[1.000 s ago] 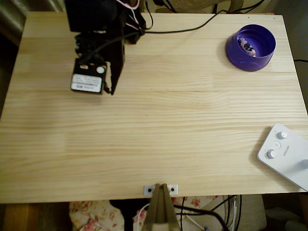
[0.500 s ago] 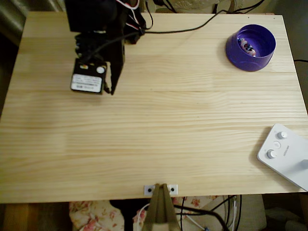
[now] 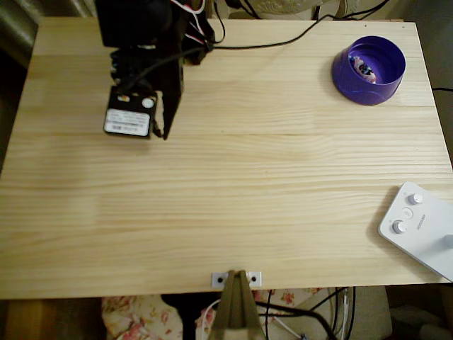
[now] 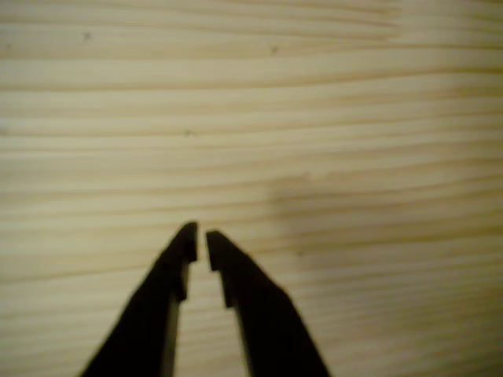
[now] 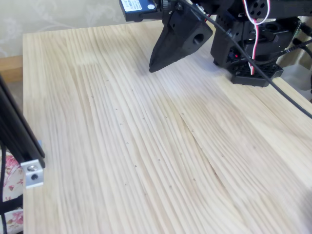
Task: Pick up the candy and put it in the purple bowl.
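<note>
— Nothing had shifted over the last second, as far as I could see. The tool (image 4: pixel 200 236) sat with its two tips nearly together, only a sliver of gap between them, and nothing was held in it.

— Where was it?

— Parked low over bare wood at the far left of the bench (image 3: pixel 233 205) in the overhead view, close to the arm's base. In the fixed view its dark point (image 5: pixel 152 66) hung just above the boards.

— And the candy?

— The candy (image 3: pixel 364 68) lay inside the purple bowl (image 3: pixel 350 81), which stood at the far right corner in the overhead view, well apart from the tool. Too small to make out more than a pale scrap with dark marks.

— So what did the stillness mean?

— I judged the job done: the sweet was in the bowl, the tool was empty and drawn back, and no motion showed between the frames. Only the white remote (image 3: pixel 421 230) sat at the near right edge, untouched.
</note>
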